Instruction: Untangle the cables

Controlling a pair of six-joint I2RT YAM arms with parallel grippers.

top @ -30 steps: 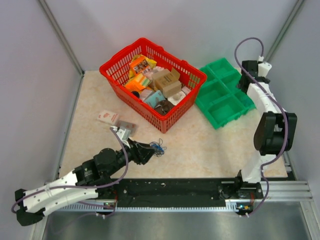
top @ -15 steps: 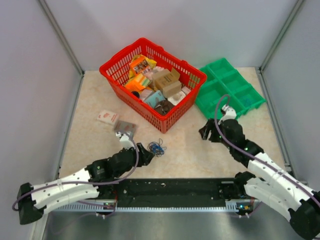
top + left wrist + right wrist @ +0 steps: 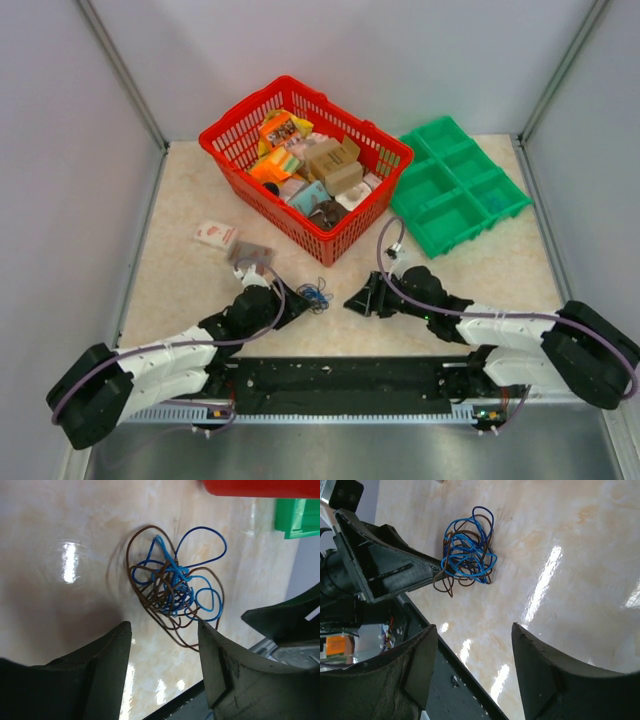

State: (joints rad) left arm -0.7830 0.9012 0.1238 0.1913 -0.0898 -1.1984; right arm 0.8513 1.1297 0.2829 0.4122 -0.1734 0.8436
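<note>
The cables [image 3: 316,296] are a small tangle of thin blue and brown wires lying on the beige tabletop in front of the red basket. They show large in the left wrist view [image 3: 172,587] and in the right wrist view [image 3: 467,555]. My left gripper [image 3: 296,303] is open and empty, its fingertips just short of the tangle on its left; in its own view [image 3: 164,627] a brown loop lies between the tips. My right gripper [image 3: 355,301] is open and empty, a short way right of the tangle and apart from it, also seen in its own view [image 3: 474,629].
A red basket [image 3: 232,168] full of small boxes stands behind the tangle. A green compartment tray [image 3: 455,190] lies at the back right. Two small packets [image 3: 216,235] lie on the left. The black base rail [image 3: 340,375] runs along the near edge.
My right arm has swung down from the back right to the table and now points at the tangle from the right. My left gripper has come down by the tangle.
</note>
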